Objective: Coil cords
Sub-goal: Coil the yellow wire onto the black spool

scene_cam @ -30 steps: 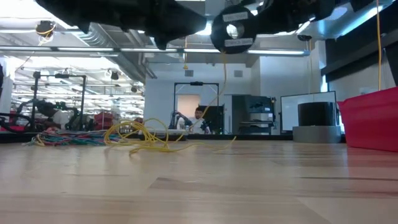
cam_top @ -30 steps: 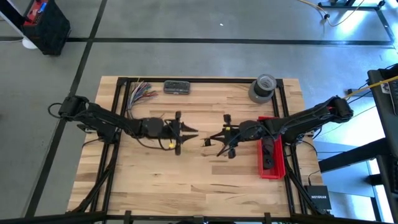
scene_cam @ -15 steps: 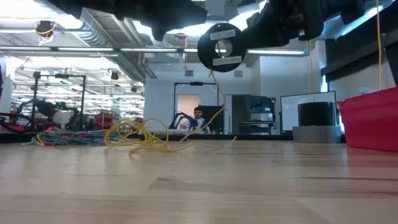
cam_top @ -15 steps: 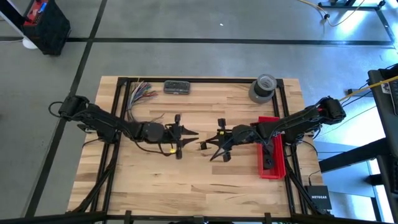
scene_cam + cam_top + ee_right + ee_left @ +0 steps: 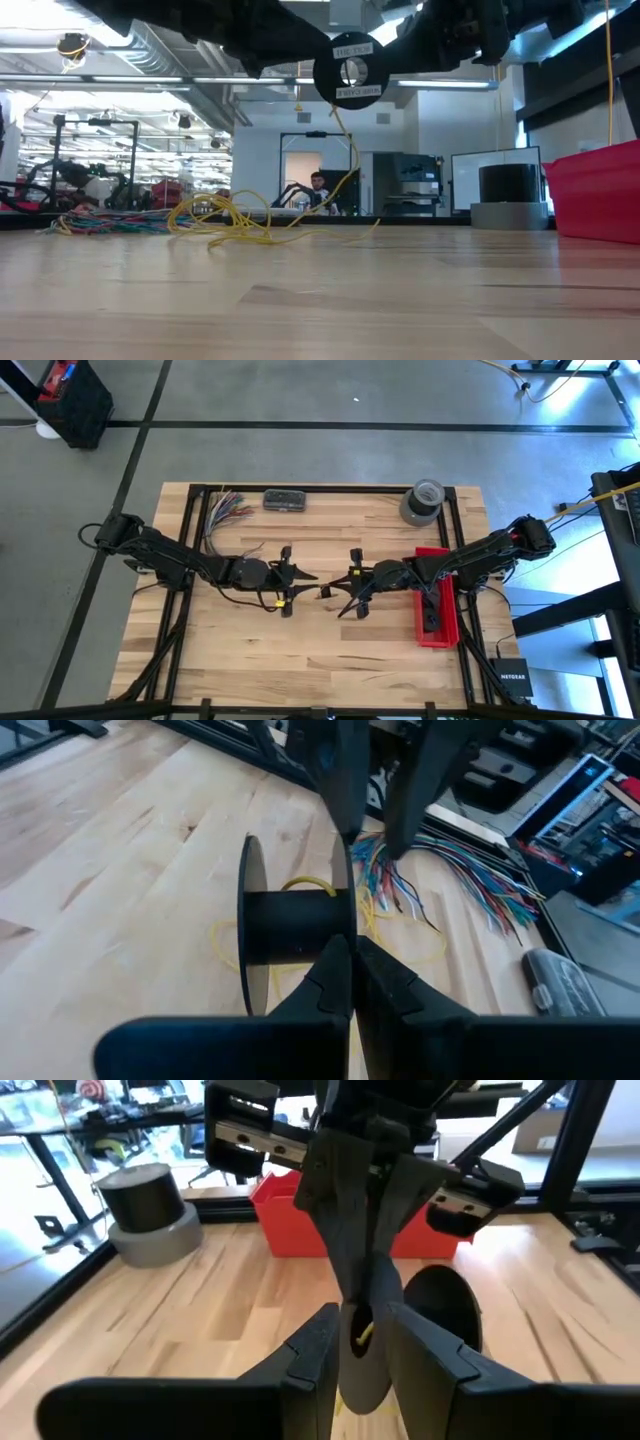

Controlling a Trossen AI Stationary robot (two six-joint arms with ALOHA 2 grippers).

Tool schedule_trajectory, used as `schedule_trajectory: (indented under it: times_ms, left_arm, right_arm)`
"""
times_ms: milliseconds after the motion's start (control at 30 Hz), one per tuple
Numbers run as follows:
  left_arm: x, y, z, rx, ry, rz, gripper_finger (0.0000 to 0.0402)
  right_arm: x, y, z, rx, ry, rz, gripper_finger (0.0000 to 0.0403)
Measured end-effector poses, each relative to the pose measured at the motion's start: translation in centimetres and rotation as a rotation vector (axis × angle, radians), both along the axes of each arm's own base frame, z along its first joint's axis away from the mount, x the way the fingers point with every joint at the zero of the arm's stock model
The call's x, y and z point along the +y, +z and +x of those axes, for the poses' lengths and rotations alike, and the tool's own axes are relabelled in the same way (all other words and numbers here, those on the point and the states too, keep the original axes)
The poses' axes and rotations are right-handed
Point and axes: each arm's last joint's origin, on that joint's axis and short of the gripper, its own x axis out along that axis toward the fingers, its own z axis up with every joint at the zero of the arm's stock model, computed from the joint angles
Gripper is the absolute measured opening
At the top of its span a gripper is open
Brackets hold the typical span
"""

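Your two grippers meet at the middle of the table. Your right gripper (image 5: 345, 960) pinches one rim of a black spool (image 5: 290, 928), held in the air with its axle level. Your left gripper (image 5: 297, 577) faces it from the opposite side, fingers part open; what exactly they hold, if anything yet, I cannot tell. The yellow cord (image 5: 225, 222) hangs from the spool to a loose heap on the table, nearer your left arm.
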Motion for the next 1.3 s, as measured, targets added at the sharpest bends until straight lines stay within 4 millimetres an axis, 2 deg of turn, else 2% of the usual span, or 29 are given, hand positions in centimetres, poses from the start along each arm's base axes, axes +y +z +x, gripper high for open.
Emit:
schedule_trajectory:
  times_ms: [433,767,1033,1300]
  left_arm:
    - [-0.21,-0.11,-0.25,0.033,-0.016,0.043,0.0076]
    - [0.14,-0.30,-0.12,0.038,0.035,0.061,0.0076]
    - [-0.45,0.31,-0.51,0.016,0.051,0.093,0.0076]
    - [-0.35,-0.14,-0.57,0.054,0.066,0.081,0.0076]
  right_arm:
    - [-0.48,-0.04,0.08,0.000,-0.038,0.009,0.0005]
    - [-0.41,0.13,0.14,-0.018,-0.027,0.017,0.0005]
    - [-0.37,-0.06,0.05,0.003,-0.027,0.011,0.0005]
    - [-0.31,0.13,0.12,-0.017,-0.013,0.020,0.0005]
